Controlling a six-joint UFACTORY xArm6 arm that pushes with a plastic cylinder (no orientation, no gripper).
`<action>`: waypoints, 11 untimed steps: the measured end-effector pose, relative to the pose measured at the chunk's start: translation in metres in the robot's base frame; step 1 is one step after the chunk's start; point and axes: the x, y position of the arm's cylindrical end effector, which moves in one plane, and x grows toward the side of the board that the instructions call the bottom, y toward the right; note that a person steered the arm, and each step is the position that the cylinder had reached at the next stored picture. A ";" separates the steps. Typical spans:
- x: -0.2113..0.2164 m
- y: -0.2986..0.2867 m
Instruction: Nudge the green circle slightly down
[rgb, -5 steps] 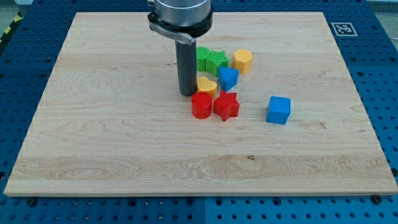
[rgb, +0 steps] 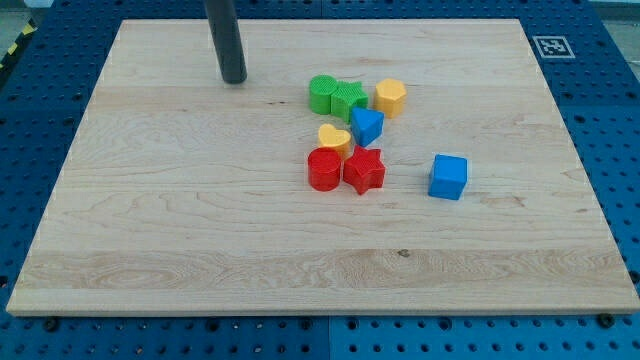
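The green circle (rgb: 322, 94) sits on the wooden board, touching a green star (rgb: 348, 99) on its right. My tip (rgb: 234, 80) rests on the board well to the left of the green circle and slightly above it in the view, touching no block. The rod rises out of the view's top.
A yellow hexagon (rgb: 390, 97) lies right of the green star. Below are a blue triangle-like block (rgb: 367, 126), a yellow heart (rgb: 333, 138), a red cylinder (rgb: 324, 169) and a red star (rgb: 364, 171). A blue cube (rgb: 448, 177) stands apart at the right.
The rod has moved up the view and to the left, away from the spot beside the yellow heart. The arm's body has left the view. The blocks have not moved.
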 end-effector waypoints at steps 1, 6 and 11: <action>-0.017 0.041; 0.037 0.135; 0.014 0.136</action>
